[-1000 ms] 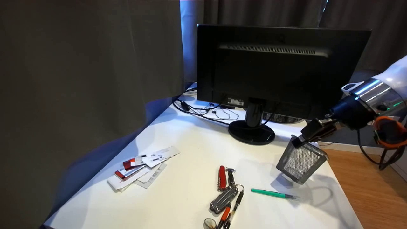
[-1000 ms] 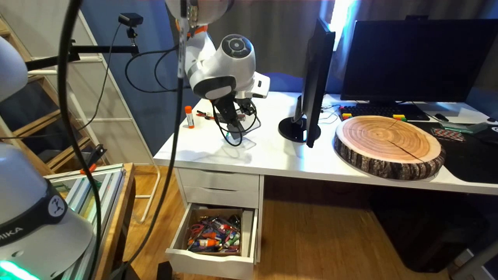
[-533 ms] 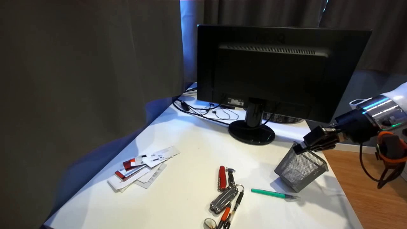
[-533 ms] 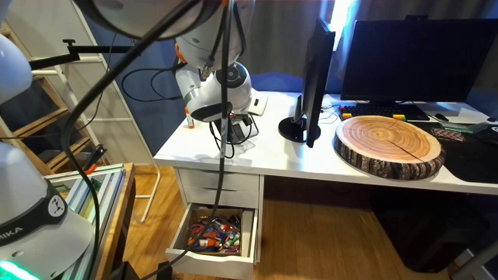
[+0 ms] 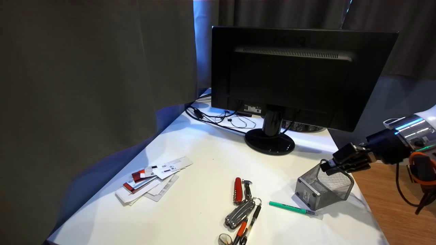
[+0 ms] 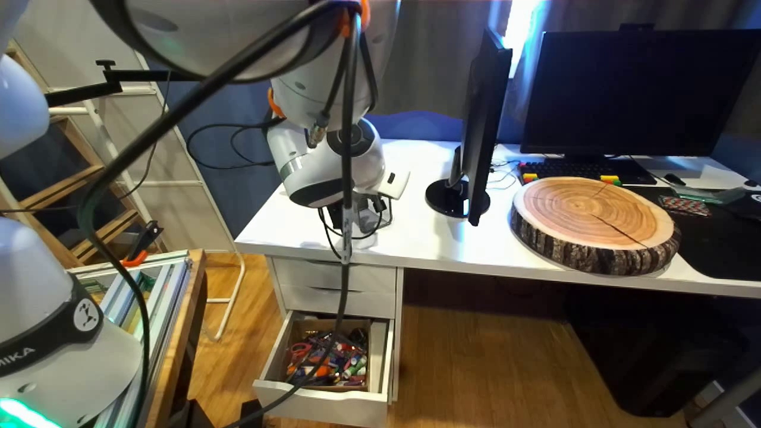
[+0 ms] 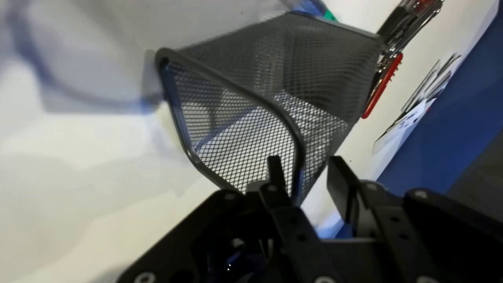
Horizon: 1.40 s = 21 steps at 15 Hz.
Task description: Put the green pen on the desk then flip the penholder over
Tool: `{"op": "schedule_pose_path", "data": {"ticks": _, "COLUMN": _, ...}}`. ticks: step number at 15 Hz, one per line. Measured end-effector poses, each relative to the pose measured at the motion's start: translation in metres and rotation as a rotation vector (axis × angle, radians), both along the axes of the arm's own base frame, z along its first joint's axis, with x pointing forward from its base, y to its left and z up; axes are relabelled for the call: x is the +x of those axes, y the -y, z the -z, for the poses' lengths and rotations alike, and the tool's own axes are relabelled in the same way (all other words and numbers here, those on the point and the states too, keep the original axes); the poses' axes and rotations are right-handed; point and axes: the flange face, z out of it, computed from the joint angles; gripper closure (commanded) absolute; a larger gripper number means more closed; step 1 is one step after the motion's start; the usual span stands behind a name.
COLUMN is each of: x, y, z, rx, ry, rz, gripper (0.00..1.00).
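Observation:
The dark mesh penholder (image 5: pixel 308 194) lies on its side on the white desk (image 5: pixel 211 183), its footed base showing and its mouth towards the arm. The wrist view looks into its mouth (image 7: pixel 326 51). My gripper (image 5: pixel 328 166) is at its upper rim. In the wrist view my gripper (image 7: pixel 305 161) is open: one finger is inside the cup, the other outside, with a gap beside the rim. The green pen (image 5: pixel 287 206) lies on the desk, its clear end beside the base; a bit of it shows in the wrist view (image 7: pixel 329 15). The arm mostly hides the penholder in an exterior view.
A red pocket knife (image 5: pixel 237 191) and multi-tool (image 5: pixel 239 214) lie left of the pen. Cards (image 5: pixel 153 183) lie farther left. A black monitor (image 5: pixel 293 78) stands behind. The desk's edge is close to the penholder. An open drawer (image 6: pixel 324 397) sits below.
The penholder has come down and tipped over from a tilted hold, so its base now faces the exterior camera. My gripper has moved down and slightly right. The pen has hardly moved.

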Motion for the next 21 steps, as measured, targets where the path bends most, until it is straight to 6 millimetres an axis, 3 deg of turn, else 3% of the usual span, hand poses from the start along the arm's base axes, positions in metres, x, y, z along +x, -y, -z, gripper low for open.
{"op": "schedule_pose_path", "data": {"ticks": 4, "x": 0.001, "y": 0.008, "z": 0.002, "rx": -0.040, "ry": 0.001, "rz": 0.012, "gripper": 0.06}}
{"op": "schedule_pose_path", "data": {"ticks": 6, "x": 0.002, "y": 0.006, "z": -0.007, "rx": -0.069, "ry": 0.020, "rz": 0.007, "gripper": 0.00}}
{"op": "schedule_pose_path", "data": {"ticks": 11, "x": -0.001, "y": -0.007, "z": -0.047, "rx": -0.210, "ry": 0.073, "rz": -0.042, "gripper": 0.00}}
{"op": "schedule_pose_path", "data": {"ticks": 17, "x": -0.010, "y": -0.036, "z": -0.109, "rx": -0.417, "ry": 0.124, "rz": -0.226, "gripper": 0.00}}
{"op": "schedule_pose_path", "data": {"ticks": 21, "x": -0.016, "y": -0.055, "z": -0.133, "rx": -0.544, "ry": 0.125, "rz": -0.396, "gripper": 0.00}}
